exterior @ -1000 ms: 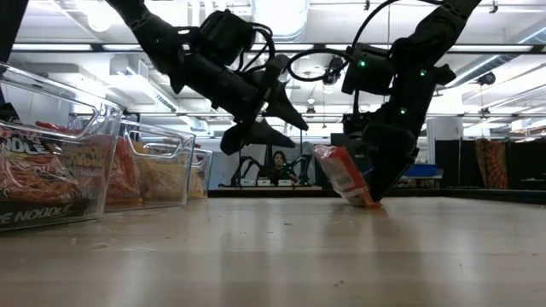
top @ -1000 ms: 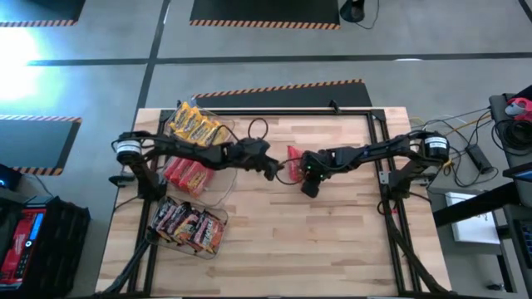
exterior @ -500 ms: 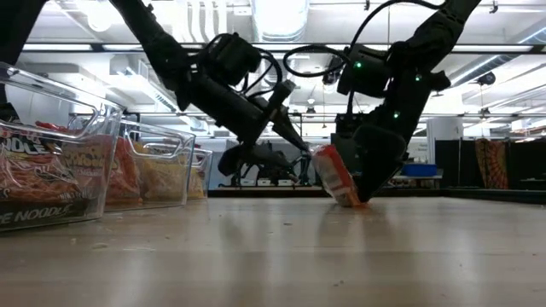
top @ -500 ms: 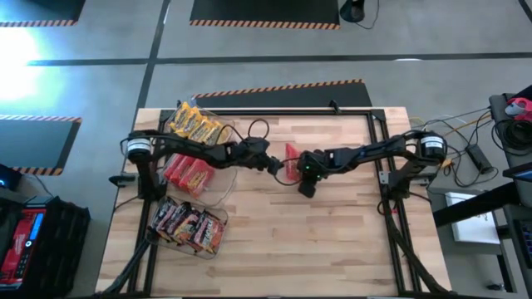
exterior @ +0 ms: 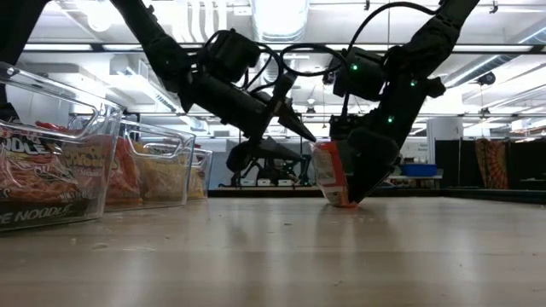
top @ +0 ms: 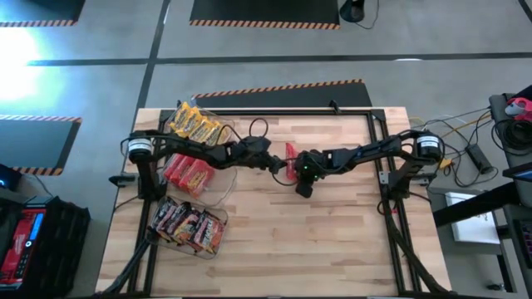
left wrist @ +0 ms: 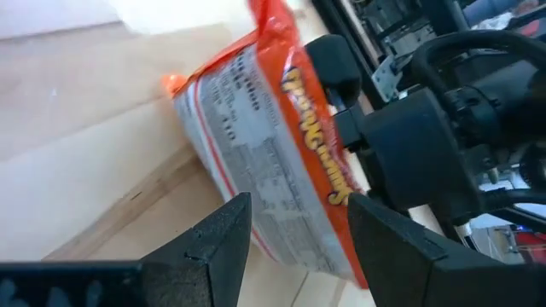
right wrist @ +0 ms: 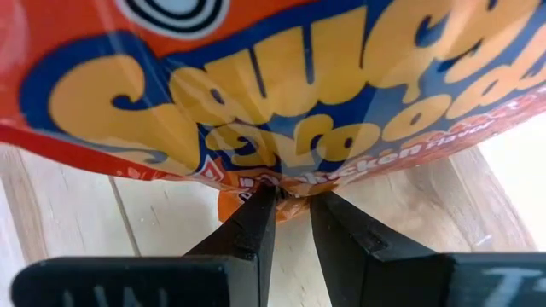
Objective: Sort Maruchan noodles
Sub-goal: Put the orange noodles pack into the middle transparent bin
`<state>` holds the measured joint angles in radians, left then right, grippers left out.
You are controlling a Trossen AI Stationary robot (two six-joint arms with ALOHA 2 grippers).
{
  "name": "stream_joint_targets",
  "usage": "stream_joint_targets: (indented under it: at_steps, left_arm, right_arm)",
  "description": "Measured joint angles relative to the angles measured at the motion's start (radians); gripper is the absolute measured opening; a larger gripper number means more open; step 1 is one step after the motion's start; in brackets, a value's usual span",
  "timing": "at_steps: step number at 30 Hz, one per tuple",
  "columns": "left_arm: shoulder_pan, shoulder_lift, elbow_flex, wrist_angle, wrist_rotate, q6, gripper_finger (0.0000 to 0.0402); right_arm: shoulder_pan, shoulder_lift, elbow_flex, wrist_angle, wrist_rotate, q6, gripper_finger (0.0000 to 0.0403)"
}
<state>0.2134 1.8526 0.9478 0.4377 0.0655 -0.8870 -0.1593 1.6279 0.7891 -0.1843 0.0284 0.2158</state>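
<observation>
One red-orange Maruchan noodles packet (top: 290, 155) stands on edge mid-table, its lower end on the wood (exterior: 339, 203). My right gripper (right wrist: 292, 203) is shut on it, reaching in from the table's right. My left gripper (left wrist: 294, 234) comes from the table's left and is open. Its two fingers stand on either side of the packet's near edge (left wrist: 328, 256); I cannot tell whether they touch it. Several more packets lie sorted in the clear bins at the table's left. My right gripper pinches the packet's crimped orange end flap (right wrist: 281, 194) between its two fingers. The fingers slant down from the table's right side to the packet's lower end (exterior: 351, 196). The packet stands almost upright above them, its bottom on the table.
Three clear bins line the table's left side: yellow packets (top: 196, 125) at the far end, red ones (top: 186, 173) in the middle, dark ones (top: 190, 227) nearest. A black frame rail (top: 283, 111) runs along the far edge. Bare wood spreads across the near half.
My right gripper has sunk and shifted a little toward the table's left with the packet. The packet has gone from leaning to nearly upright. My left gripper has come down and closer to the packet and has rolled about its own axis, staying open.
</observation>
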Motion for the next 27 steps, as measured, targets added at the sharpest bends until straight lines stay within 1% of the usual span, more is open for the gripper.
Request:
stream_joint_targets:
  at_steps: [6,13,18,27]
  left_arm:
    - [-0.003,0.001,0.031,0.01,-0.002,0.075,0.0178]
    - [-0.003,0.008,0.052,-0.05,-0.005,0.074,0.0178]
    - [-0.003,0.008,0.053,-0.097,-0.018,0.046,0.0178]
    - [-0.003,0.008,0.058,-0.082,-0.024,0.038,0.0178]
  right_arm:
    - [0.0,-0.001,0.001,0.022,-0.001,-0.008,0.0068]
    - [0.0,-0.013,0.002,0.045,-0.002,-0.011,0.0068]
    - [0.0,-0.02,0.0,0.056,-0.002,-0.011,0.0068]
    - [0.0,-0.02,-0.001,0.093,-0.002,-0.019,0.0068]
